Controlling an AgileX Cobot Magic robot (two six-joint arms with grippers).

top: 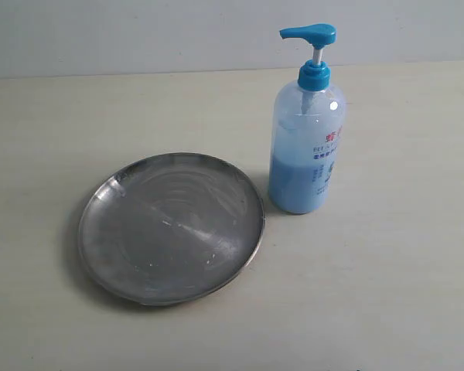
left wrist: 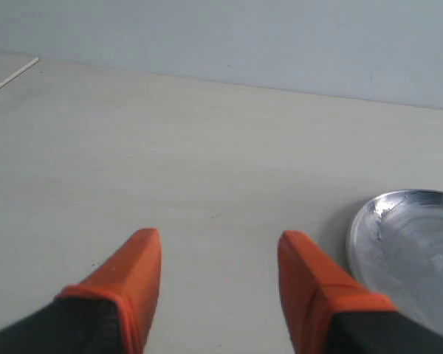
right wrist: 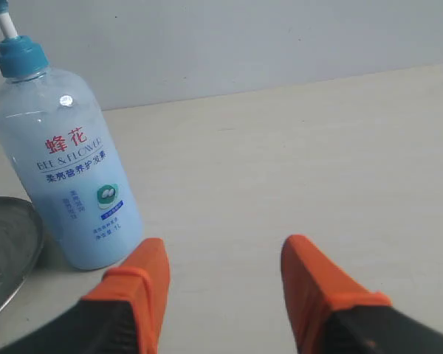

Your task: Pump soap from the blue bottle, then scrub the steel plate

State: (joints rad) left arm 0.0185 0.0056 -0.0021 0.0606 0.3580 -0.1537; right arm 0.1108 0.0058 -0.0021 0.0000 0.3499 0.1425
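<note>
Blue bottle [top: 307, 147] stands upright on the worktop [top: 387, 294], steel plate [top: 170, 228] just beside it on the spout's [top: 294, 32] side, I reckon so soap drops onto it. My left end effector [left wrist: 220, 240] and right end effector [right wrist: 225, 247] are both spread, empty; plate streaks [top: 178, 205] may be soap, can't tell

steel plate [left wrist: 406, 251]: edge-cropped in both wrist views | blue bottle [right wrist: 66, 169]: top cropped
</note>
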